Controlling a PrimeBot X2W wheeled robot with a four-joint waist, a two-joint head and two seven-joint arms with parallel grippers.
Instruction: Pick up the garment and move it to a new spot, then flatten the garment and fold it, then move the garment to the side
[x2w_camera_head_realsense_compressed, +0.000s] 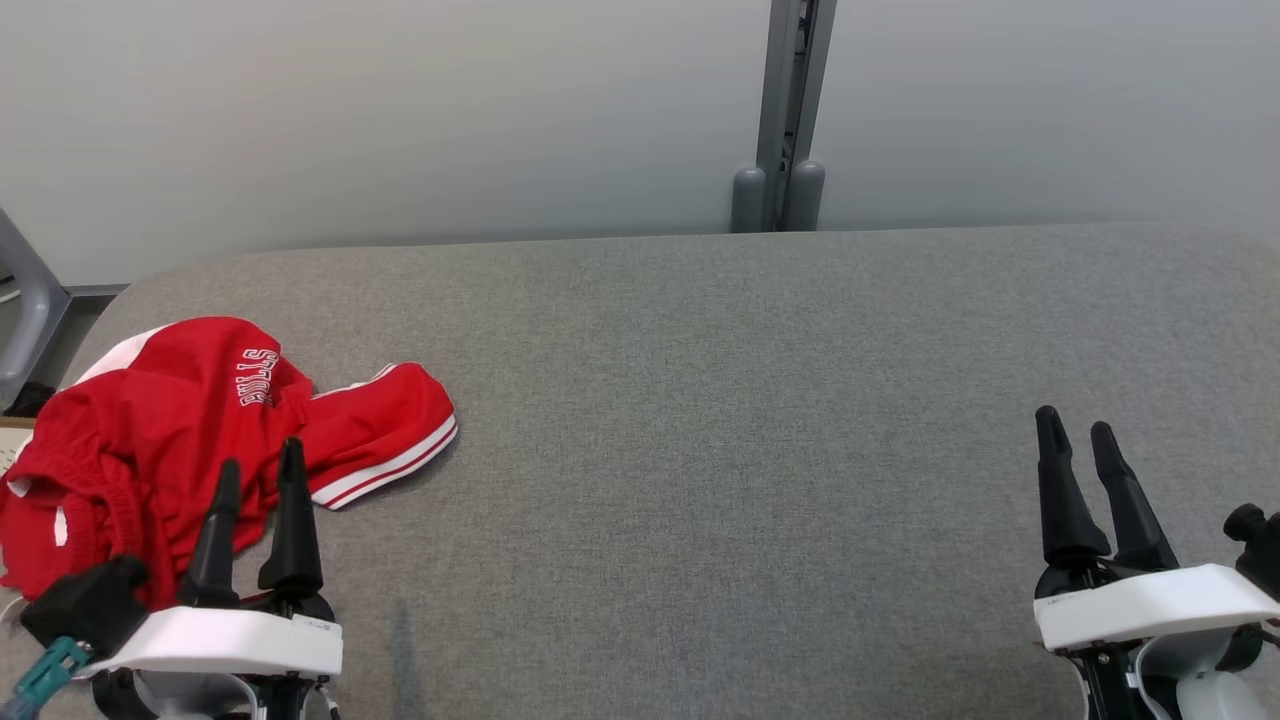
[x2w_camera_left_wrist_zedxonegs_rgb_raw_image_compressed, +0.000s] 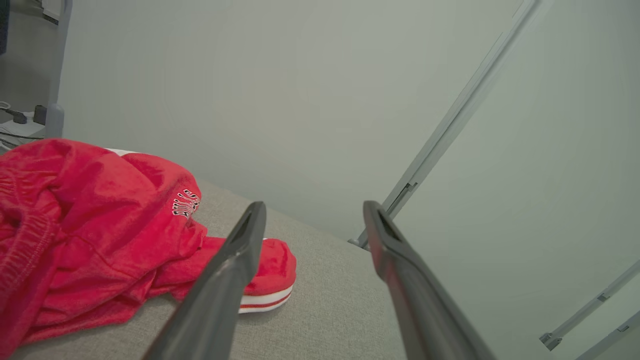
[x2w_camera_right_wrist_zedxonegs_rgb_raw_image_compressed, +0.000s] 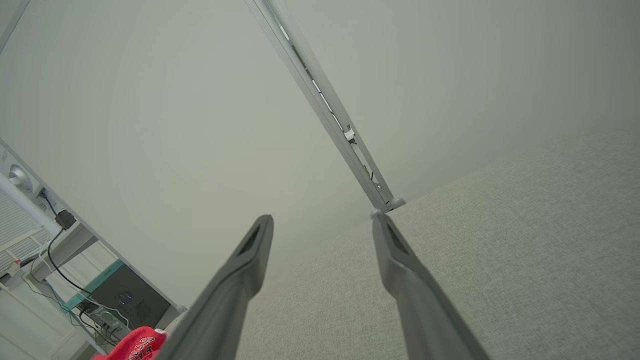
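Both jaws stand open, empty. I see the red garment (x2w_camera_head_realsense_compressed: 200, 420) crumpled at the tabletop (x2w_camera_head_realsense_compressed: 750, 400)'s left edge, my left gripper (x2w_camera_head_realsense_compressed: 261, 455) beside it, my right gripper (x2w_camera_head_realsense_compressed: 1075, 420) well apart.

We see soft, even, bright light and no glare; the garment (x2w_camera_head_realsense_compressed: 180, 420) casts only a faint shadow on the table (x2w_camera_head_realsense_compressed: 750, 400). Wrist views stretch toward their edges, and the near fingers (x2w_camera_left_wrist_zedxonegs_rgb_raw_image_compressed: 220, 290) look slightly blurred

a grey fabric-covered table (x2w_camera_head_realsense_compressed: 760, 400) stands against a pale plain wall (x2w_camera_head_realsense_compressed: 400, 110), where a grey metal post (x2w_camera_head_realsense_compressed: 790, 100) rises behind its far edge.
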